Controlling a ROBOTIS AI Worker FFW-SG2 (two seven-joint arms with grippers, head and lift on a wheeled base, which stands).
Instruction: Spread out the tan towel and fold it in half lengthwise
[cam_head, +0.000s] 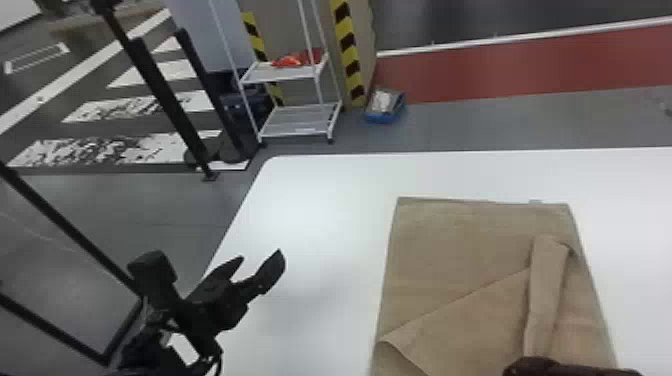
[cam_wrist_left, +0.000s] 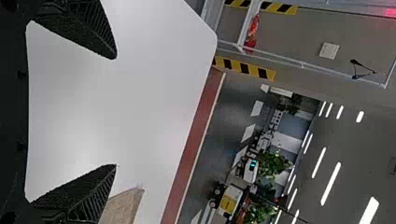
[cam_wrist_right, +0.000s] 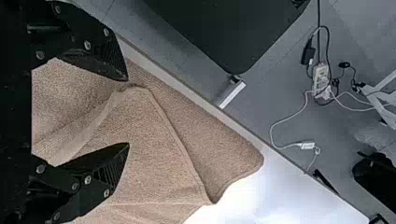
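- so the left gripper (cam_head: 262, 254) is empty with its fingers wide apart; it's above the white table (cam_head: 310, 200), well apart from the towel
- the right gripper (cam_head: 560, 367) is at the near part of the towel; its fingers are spread too, though a bit less than the left one's, and there's towel cloth behind the gap, not pinched
- the tan towel (cam_head: 450, 240) is on the table, off to the right of the left gripper and stretching away ahead of the right one; the far part looks pretty flat, the near part is kinda messy
- a narrow raised strip of it runs from the right gripper toward the far end; a slanted edge cuts across from that strip toward the left gripper's side, with a layer turned over there
- one rounded towel corner lies near the table's edge, out past the right gripper's fingertips
- beyond the left gripper, past the table, there's a white rack (cam_head: 300, 125) and a blue bin (cam_head: 385, 118); both on the floor
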